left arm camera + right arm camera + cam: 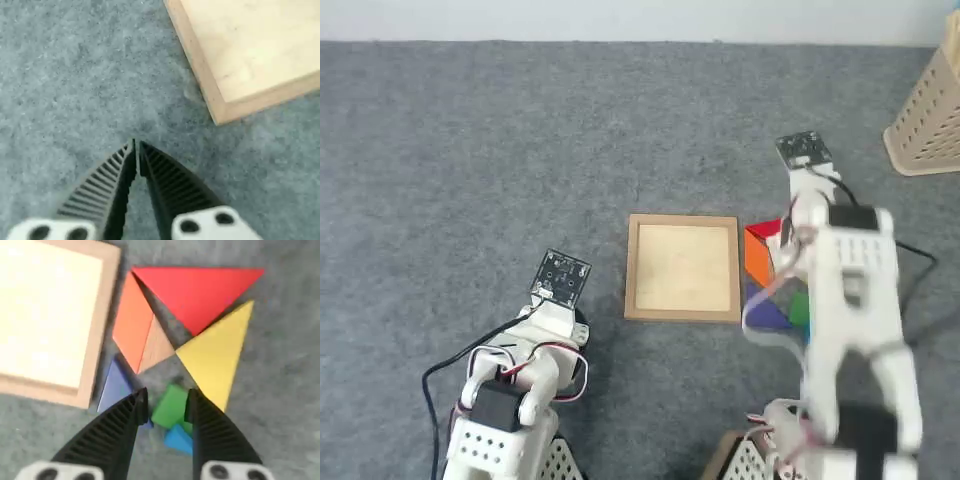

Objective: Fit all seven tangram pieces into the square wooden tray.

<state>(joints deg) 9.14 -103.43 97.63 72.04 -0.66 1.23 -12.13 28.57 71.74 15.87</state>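
The square wooden tray (631, 268) lies in the middle of the grey carpet, with nothing inside it. The tangram pieces cluster against its right side. In the right wrist view I see a red triangle (200, 292), a yellow triangle (220, 357), an orange piece (132, 322), a wood-coloured triangle (156, 347), a purple-blue piece (116, 385), a green piece (170, 410) and a light blue piece (177, 440). My right gripper (166, 397) hangs open over the cluster, with the green piece between its fingertips. My left gripper (136, 146) is shut on nothing, low over the carpet near a tray corner (222, 107).
A beige slatted basket (930, 110) stands at the far right edge. The right arm (850, 300) covers part of the piece cluster from above. The left arm (520, 390) sits at the front left. Bare carpet stretches behind and left of the tray.
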